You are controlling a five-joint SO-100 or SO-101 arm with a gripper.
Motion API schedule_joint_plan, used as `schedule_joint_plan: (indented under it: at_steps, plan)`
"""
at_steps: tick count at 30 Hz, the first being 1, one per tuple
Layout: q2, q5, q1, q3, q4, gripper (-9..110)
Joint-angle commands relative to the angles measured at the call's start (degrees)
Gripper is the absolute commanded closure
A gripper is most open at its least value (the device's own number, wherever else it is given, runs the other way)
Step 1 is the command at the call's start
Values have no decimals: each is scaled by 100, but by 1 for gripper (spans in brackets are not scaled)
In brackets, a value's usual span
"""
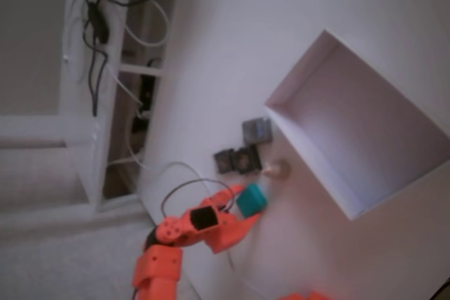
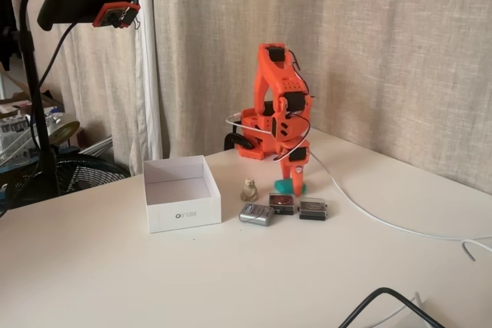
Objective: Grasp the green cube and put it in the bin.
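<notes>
The green cube point(image 1: 253, 199) lies on the white table, left of the bin's near corner in a fixed view. My orange gripper point(image 1: 249, 203) reaches it from the lower left and is open, a thin finger above the cube and a broad one below, both close to its sides. In both fixed views the cube rests on the table; from the side, the gripper point(image 2: 294, 188) points straight down with the cube point(image 2: 284, 187) at its tip. The bin point(image 1: 309, 152) is a white open box, also seen as the bin point(image 2: 183, 209) left of the arm.
Three dark grey blocks point(image 1: 256, 130) point(image 1: 226, 161) point(image 1: 247, 159) sit near the cube, and a small beige figurine point(image 1: 278, 168) sits between the cube and the bin. A white cable point(image 2: 369, 213) runs across the table right of the arm. A camera stand point(image 2: 34, 113) rises at the far left.
</notes>
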Motion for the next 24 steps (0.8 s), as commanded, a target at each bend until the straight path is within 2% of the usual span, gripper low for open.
schedule_joint_plan:
  at_steps: [1, 18, 24]
  plan:
    - [35, 9, 44, 70, 53, 85]
    - [-26, -18, 158, -308, 606, 89]
    - [-26, -26, 185, -422, 360, 89]
